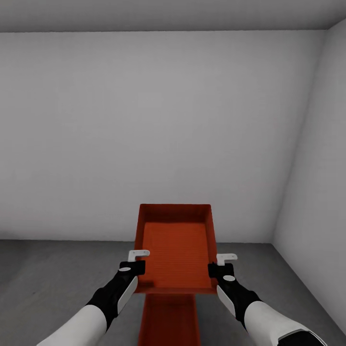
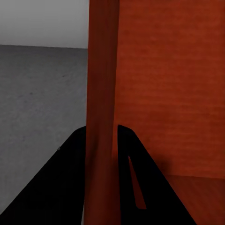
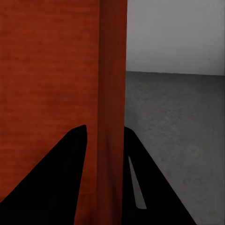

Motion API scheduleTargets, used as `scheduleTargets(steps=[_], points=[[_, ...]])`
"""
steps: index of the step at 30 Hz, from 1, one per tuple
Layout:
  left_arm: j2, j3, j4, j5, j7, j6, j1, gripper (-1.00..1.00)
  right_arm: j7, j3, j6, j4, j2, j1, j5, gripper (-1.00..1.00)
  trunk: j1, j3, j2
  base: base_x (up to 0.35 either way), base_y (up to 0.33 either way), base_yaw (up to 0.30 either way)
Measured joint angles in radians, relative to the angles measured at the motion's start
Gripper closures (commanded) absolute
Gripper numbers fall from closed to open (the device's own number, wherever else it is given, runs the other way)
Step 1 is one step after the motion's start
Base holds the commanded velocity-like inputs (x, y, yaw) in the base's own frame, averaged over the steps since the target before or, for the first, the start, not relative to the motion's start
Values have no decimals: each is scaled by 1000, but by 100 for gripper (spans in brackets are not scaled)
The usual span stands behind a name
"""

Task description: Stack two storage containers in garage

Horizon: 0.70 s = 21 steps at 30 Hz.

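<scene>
Storage containers are seen in the garage, a bare room bounded by a plain pale grey wall (image 1: pixel 163 134) and a dark grey, faintly mottled concrete floor (image 1: pixel 53 274). One orange-red bin, the held container (image 1: pixel 175 250), is carried in front of the robot above the floor, its long axis running away from the trunk toward the wall. A second container (image 1: pixel 170 319) of the same colour is partly visible directly beneath the near end of the held one (whether it rests on the floor cannot be confirmed from the head view, though that is judged likely). The coming move is judged to turn on this vertical relation: the carried bin lies above and slightly beyond the lower one, on the same long axis, so a lowering with a small pull toward the trunk would be called for.

Both bins are lidless rectangles with low straight walls and a finely ribbed, matte inner base. The left gripper (image 1: pixel 134 264) is clamped on the left side wall, one dark finger inside and one outside, as is confirmed in the left wrist view (image 2: pixel 101 154). The right gripper (image 1: pixel 222 266) is likewise pinched on the right side wall (image 3: pixel 105 154). Neither arm is nearer; the load is shared evenly.
</scene>
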Motion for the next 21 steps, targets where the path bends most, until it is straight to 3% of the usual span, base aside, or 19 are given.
scheduleTargets(steps=[6,21], points=[[0,0,-1,0,2,6,0,100,1,-1,4,0,0,0,0,100,0,0,0,234,0,0],[-1,0,1,3,2,7,0,100,1,1,9,0,-1,0,-1,100,1,-10,0,16,0,0]])
